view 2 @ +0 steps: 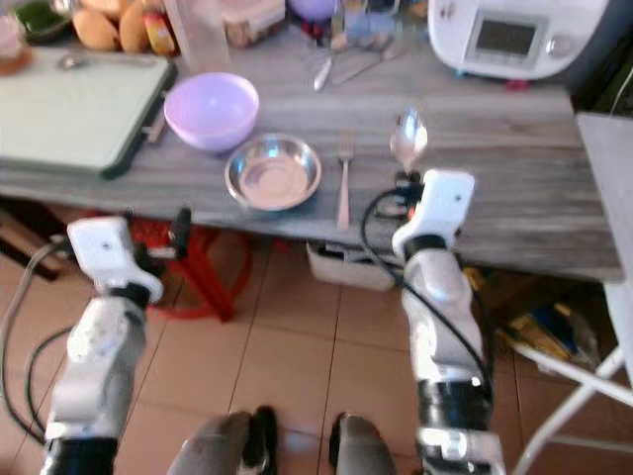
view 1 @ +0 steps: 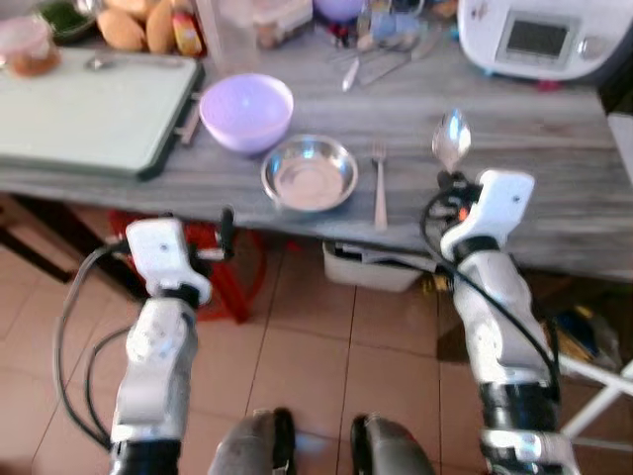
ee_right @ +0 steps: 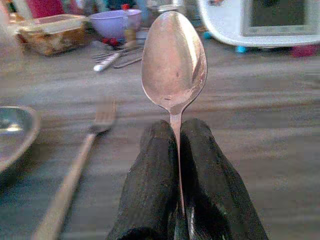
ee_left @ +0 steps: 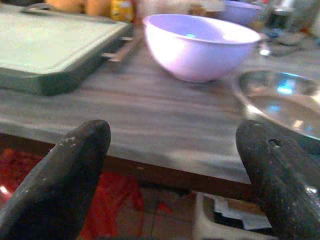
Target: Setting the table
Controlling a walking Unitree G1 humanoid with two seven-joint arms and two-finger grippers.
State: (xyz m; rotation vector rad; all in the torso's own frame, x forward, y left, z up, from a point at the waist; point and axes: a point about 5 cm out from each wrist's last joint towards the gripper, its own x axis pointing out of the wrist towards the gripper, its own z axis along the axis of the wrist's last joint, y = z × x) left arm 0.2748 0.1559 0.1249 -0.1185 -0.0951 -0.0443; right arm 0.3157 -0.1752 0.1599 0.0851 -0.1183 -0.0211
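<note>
Fork (view 1: 380, 184) right of steel bowl (view 1: 310, 173)

Right silver arm raised forward, right gripper (ee_right: 176, 150) with black fingers closed on the held metal spoon (ee_right: 174, 60), left gripper (ee_left: 175, 180) held low, fingers spread apart.

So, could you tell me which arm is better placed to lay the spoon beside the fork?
The right. Its tool is already shut on the shiny metal spoon, held over the grey wooden table just right of the metal fork. The left tool is open and short of the table edge.
</note>
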